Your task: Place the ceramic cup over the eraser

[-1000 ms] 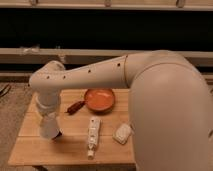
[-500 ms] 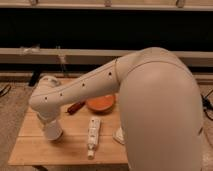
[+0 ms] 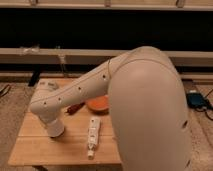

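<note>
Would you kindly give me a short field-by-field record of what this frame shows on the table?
surface: wooden table
end effector: hidden beneath the arm's wrist at the table's left
ceramic cup: not visible
eraser: not visible
orange bowl: centre rear, partly behind the arm
red-handled tool: left of the bowl
power strip: centre front, lying lengthwise

Orange bowl (image 3: pixel 98 103), white power strip (image 3: pixel 93 134) (red-handled tool (image 3: pixel 75 107) alongside), pale wooden table (image 3: pixel 35 145).
</note>
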